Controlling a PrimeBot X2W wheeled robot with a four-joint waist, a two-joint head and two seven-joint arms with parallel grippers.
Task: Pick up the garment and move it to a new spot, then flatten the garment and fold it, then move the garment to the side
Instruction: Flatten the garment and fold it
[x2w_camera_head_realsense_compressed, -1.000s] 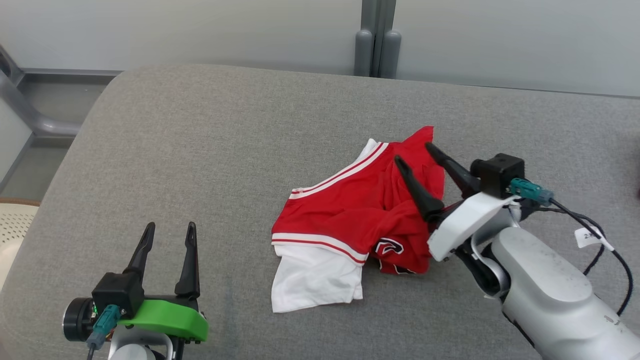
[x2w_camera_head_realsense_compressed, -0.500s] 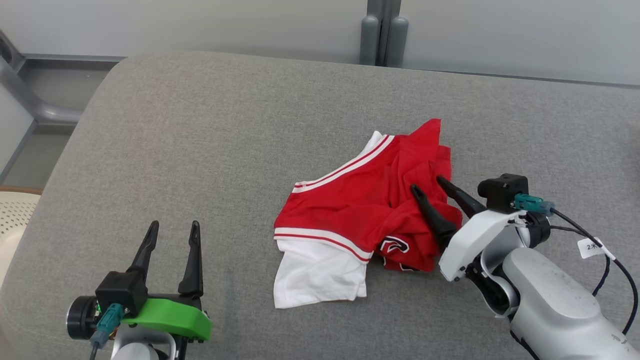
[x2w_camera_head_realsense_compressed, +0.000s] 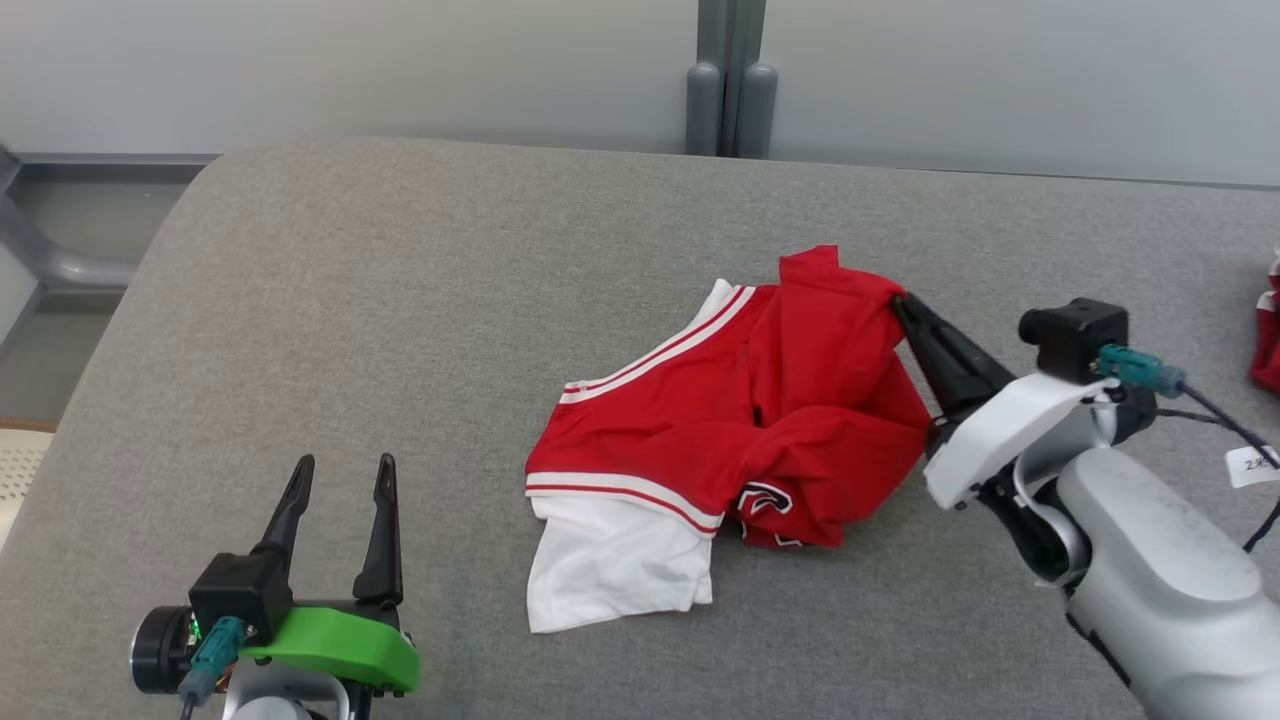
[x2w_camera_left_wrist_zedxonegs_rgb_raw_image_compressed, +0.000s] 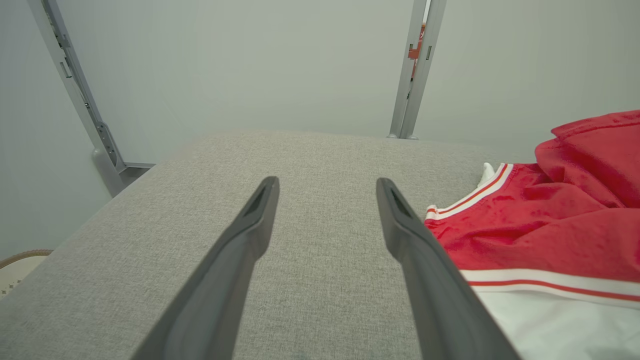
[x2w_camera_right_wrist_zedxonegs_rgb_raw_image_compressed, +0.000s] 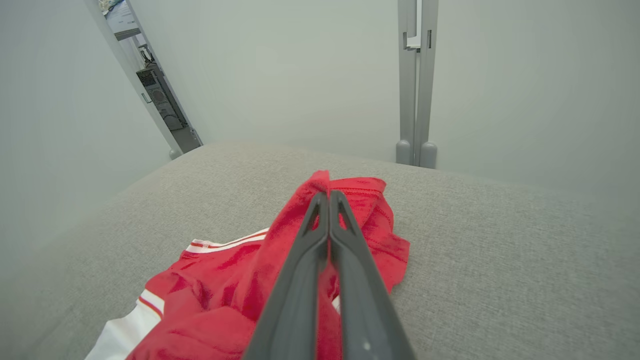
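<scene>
A crumpled red and white garment (x2w_camera_head_realsense_compressed: 700, 440) lies on the grey padded surface (x2w_camera_head_realsense_compressed: 400, 300), with a white panel at its near left and a logo near its front. My right gripper (x2w_camera_head_realsense_compressed: 900, 303) is shut on a raised red fold at the garment's right edge; in the right wrist view its fingers (x2w_camera_right_wrist_zedxonegs_rgb_raw_image_compressed: 327, 200) pinch the red cloth (x2w_camera_right_wrist_zedxonegs_rgb_raw_image_compressed: 350, 215), holding it in a peak. My left gripper (x2w_camera_head_realsense_compressed: 340, 470) hovers open and empty over the bare surface at the near left. From the left wrist, the garment (x2w_camera_left_wrist_zedxonegs_rgb_raw_image_compressed: 540, 225) lies just right of the open fingers (x2w_camera_left_wrist_zedxonegs_rgb_raw_image_compressed: 325, 185).
Another red item (x2w_camera_head_realsense_compressed: 1268, 340) peeks in at the right edge of the surface. Pale wall panels with a grey post (x2w_camera_head_realsense_compressed: 728, 90) stand behind the far edge. A cream perforated object (x2w_camera_head_realsense_compressed: 15, 470) sits off the left edge.
My right gripper has closed on the garment's right-hand red fold and pulled it rightward. The left gripper has stayed open in place. The camera has shifted slightly.
</scene>
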